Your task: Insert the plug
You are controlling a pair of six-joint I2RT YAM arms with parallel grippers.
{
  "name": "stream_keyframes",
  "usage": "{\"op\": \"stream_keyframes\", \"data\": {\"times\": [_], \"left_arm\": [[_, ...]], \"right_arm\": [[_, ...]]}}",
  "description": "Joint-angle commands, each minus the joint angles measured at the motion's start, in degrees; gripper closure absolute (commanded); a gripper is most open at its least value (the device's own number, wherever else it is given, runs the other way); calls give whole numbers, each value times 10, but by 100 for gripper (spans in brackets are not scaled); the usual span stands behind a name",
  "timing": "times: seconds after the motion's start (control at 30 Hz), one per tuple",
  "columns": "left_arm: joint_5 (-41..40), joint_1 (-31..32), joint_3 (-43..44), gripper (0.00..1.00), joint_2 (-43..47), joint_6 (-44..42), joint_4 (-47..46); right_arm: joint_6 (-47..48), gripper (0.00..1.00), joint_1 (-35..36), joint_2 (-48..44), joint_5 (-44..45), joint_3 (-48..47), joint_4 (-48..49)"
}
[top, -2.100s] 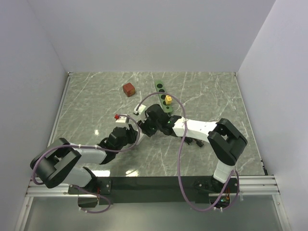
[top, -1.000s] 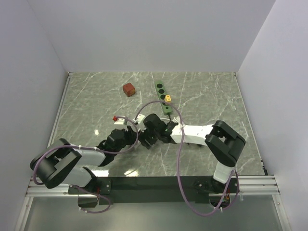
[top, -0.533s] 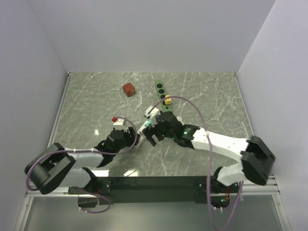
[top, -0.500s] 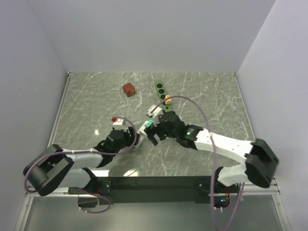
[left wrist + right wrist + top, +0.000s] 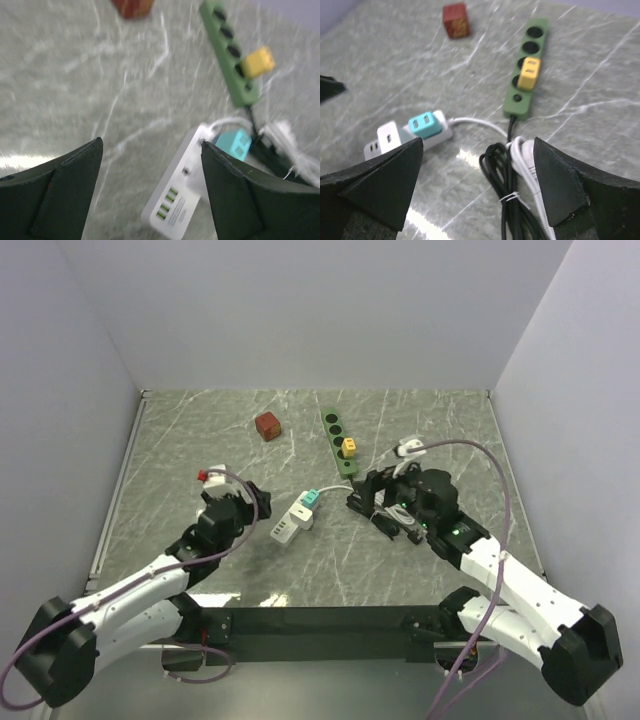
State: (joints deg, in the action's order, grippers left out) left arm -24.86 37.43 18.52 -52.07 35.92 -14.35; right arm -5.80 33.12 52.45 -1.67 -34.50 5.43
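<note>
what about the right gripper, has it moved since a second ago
Yes, rightward. The right gripper was left of the green power strip's near end; now it sits just right of it.

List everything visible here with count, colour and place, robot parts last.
Marble-patterned tabletop: one, grey-green, under everything.
Green plastic power strip with round sockets: one, green, far centre.
Yellow plug: one, yellow, seated in the green strip toward its cable end.
White rectangular power strip: one, white, centre, between the two grippers.
Teal plug: one, teal, plugged into the white strip at its cable end.
Red-brown cube: one, far side, left of the green strip.
Tied bundle of black and white cables: one, near the green strip's cable end.
Left gripper: one, black, open, empty.
Right gripper: one, black, open, empty.
</note>
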Motion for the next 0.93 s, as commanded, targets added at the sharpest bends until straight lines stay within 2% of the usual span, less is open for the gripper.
{"op": "stream_keyframes", "data": {"times": [0.0,0.2,0.4,0.8,0.9], "left_arm": [[-47,-19,64,14,49,-28,42],[-85,-42,146,5,70,-73,84],[-164,-43,202,5,40,-74,142],[-191,-43,209,8,21,-84,112],[-193,-43,206,5,21,-92,94]], "right_arm": [[-36,3,-45,-37,-18,26,89],[-68,3,-127,-86,-47,56,133],[-95,3,-178,-103,-64,76,167],[-100,2,-199,-127,-40,92,190],[-100,2,-201,-125,-33,92,197]]}}
